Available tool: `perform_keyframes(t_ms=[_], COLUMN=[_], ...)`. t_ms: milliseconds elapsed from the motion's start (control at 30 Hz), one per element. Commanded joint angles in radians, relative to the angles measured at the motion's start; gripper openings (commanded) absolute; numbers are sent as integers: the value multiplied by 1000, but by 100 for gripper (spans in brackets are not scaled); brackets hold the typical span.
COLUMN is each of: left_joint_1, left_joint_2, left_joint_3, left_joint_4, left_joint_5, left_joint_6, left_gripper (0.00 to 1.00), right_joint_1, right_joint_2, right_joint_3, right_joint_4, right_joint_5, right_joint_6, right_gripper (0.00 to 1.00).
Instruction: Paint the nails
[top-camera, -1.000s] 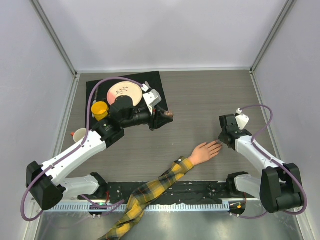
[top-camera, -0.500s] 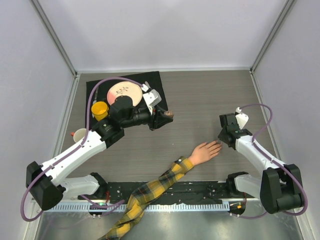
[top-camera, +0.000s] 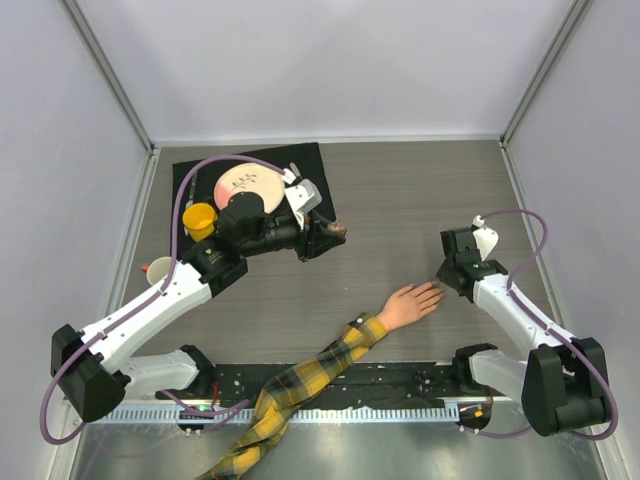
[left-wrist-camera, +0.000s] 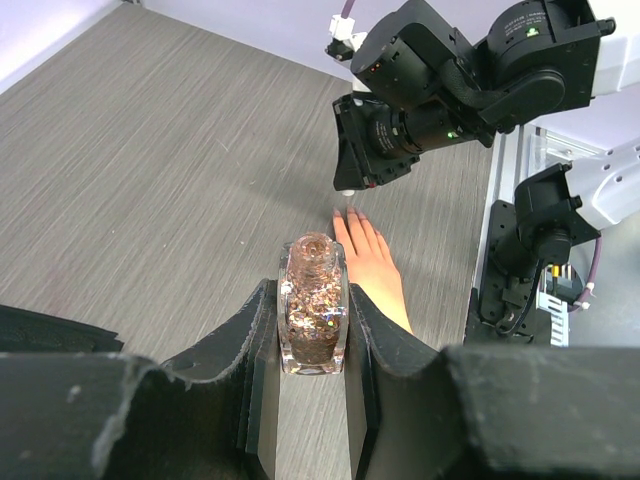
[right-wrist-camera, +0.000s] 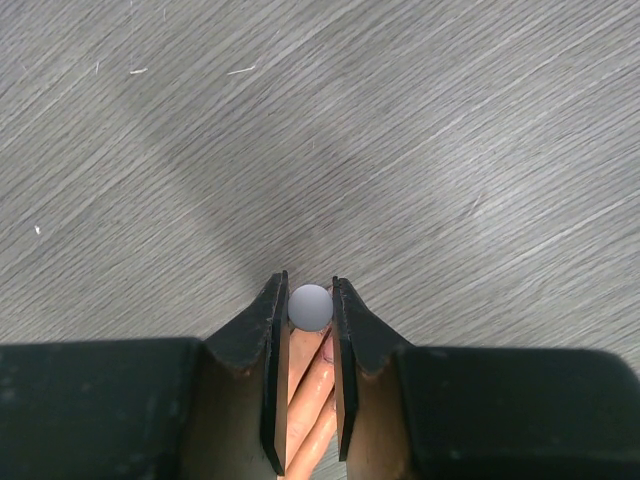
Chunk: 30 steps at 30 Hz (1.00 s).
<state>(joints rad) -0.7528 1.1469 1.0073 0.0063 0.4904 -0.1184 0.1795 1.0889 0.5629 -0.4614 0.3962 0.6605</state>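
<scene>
Right gripper (right-wrist-camera: 310, 284) is pinching the brush cap (right-wrist-camera: 310, 307) over the nails (left-wrist-camera: 350, 214); left gripper (left-wrist-camera: 312, 293), at ten o'clock, is clamping the polish bottle (left-wrist-camera: 313, 322) for dipping.

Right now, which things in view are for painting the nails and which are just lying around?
For the job: mannequin hand, glitter polish bottle in left gripper, brush in right gripper.
Lying about: yellow cup, plate, black mat, white cup.
</scene>
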Motion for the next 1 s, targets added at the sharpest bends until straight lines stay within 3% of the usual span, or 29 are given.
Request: perform_keyframes(t_ms=[0, 967], left_joint_1=[-5, -5], left_joint_2=[-33, -30], left_joint_3=[-1, 2], left_joint_4=[34, 29], left_joint_5=[10, 10], left_joint_6=[16, 19], left_gripper=[0, 0], right_joint_1=[-2, -2], right_joint_2=[-24, 63], right_joint_3=[22, 35], right_joint_4=[-19, 38], right_joint_5=[-3, 90], right_joint_6=[21, 4], right_gripper=[1, 1])
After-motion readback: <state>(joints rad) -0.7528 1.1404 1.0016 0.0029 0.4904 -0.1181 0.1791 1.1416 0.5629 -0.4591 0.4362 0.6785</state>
